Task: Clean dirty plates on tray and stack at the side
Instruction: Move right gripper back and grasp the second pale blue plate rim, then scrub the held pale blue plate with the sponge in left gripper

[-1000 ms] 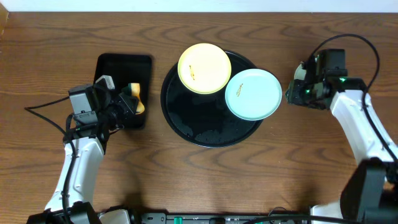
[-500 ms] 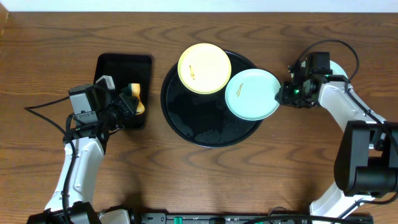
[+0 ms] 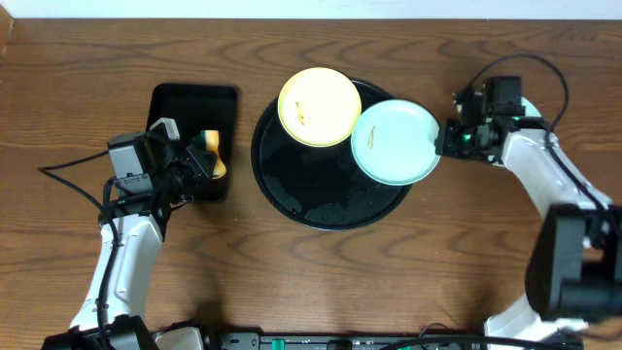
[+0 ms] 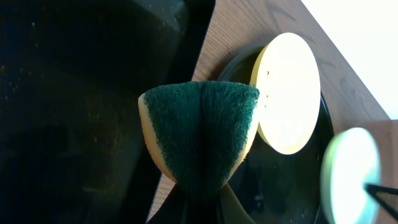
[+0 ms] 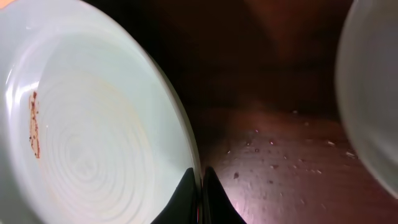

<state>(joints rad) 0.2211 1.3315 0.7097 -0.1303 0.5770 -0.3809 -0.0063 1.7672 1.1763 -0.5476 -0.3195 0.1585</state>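
Closest to the right wrist camera, the right gripper [image 5: 200, 186] has its two dark fingertips pressed together on the thin rim of the mint-blue plate [image 5: 93, 124]. Only the tips show, as the rest is cut off at the bottom edge. A narrow brown smudge [image 5: 32, 124] runs down the plate's left side. Beyond the rim lies the wet, speckled top of the brown wooden table [image 5: 280, 155]. A pale blur at the right edge is too soft to name.

On the other side, the left gripper [image 4: 199, 202] is pinching a sponge [image 4: 199, 134] folded double, green scouring face outward with a sliver of yellow at its edge. The fingers are mostly hidden beneath it. It hangs over the rectangular black tray [image 4: 93, 93].

From overhead, the left gripper [image 3: 206, 157] and sponge [image 3: 212, 156] sit above the small tray's [image 3: 190, 102] near right corner. The right gripper [image 3: 439, 141] meets the mint-blue plate [image 3: 394, 143] at its right edge. That plate lies across the right rim of the round tray [image 3: 311, 190], partly over the wooden table [image 3: 78, 78] (whether the held edge is lifted I cannot tell).

Farther back, the yellow plate [image 3: 319, 107] rests on the tray's far left part, overhanging the rim, with a small brown mark [image 3: 299, 119]. The two plates' edges meet, and which one overlaps the other is unclear.
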